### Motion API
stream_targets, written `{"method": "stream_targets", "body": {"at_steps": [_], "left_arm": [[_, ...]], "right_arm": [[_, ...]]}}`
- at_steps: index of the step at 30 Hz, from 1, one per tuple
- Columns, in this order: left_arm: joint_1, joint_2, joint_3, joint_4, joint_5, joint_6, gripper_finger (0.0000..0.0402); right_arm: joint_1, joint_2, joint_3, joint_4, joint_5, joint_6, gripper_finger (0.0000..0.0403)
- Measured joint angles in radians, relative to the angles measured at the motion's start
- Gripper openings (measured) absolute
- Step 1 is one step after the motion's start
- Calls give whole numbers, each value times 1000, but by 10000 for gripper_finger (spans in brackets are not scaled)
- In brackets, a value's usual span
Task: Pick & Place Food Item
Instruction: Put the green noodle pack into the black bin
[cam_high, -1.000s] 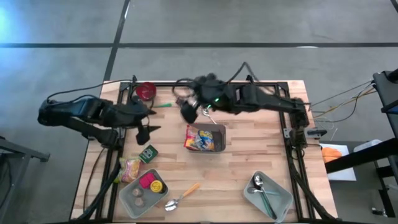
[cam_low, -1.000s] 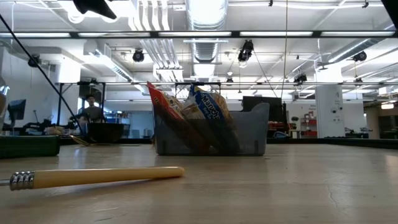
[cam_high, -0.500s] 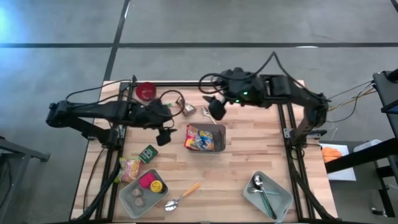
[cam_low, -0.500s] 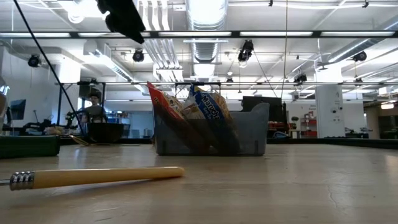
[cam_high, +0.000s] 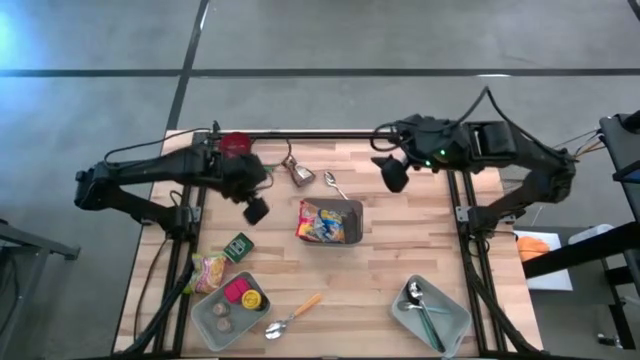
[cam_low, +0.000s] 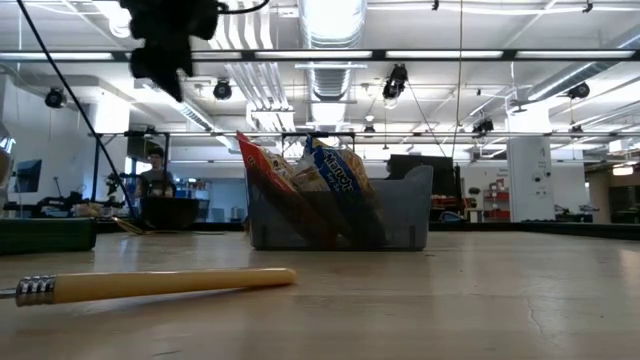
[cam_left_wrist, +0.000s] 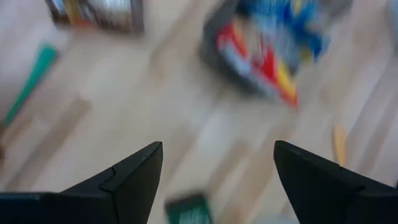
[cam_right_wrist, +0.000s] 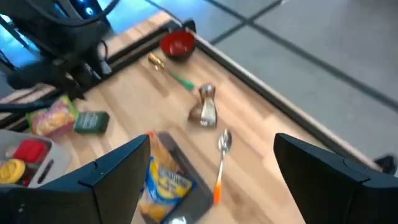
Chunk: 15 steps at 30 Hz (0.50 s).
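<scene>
A wooden counter stands on a grey floor; from the low view, a large workshop with ceiling lights stretches behind it, and a person sits far off at a desk.

Near the middle of the counter sits a grey bin holding bright snack bags, red, yellow and blue. In the low view the bags lean upright inside the bin, their lower parts showing dimly through its wall.

The left end effector hovers above the counter just left of the bin, fingers spread wide and holding nothing. Its wrist view is heavily blurred: the bags show only as smears of colour, and a small green box is cut off at the picture's edge between the fingers.

The right end effector hangs above the counter's far edge, right of the bin, also wide open and empty.

Along the far edge lie a red bowl, a small brown and silver object that is hard to make out, and an orange-handled spoon. At the near left sit a noodle packet, the green box, and a grey tray of small round items. A wooden-handled spoon lies beside it. Another tray at the near right holds cutlery.
</scene>
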Motion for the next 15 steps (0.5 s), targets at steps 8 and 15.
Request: {"method": "stream_targets", "body": {"at_steps": [8, 15], "left_arm": [[-31, 1, -11, -301, 206, 152, 278], [-36, 1, -127, -338, 270, 246, 225]], "right_arm": [[0, -104, -245, 152, -97, 49, 339], [0, -170, -379, 351, -188, 31, 339]]}}
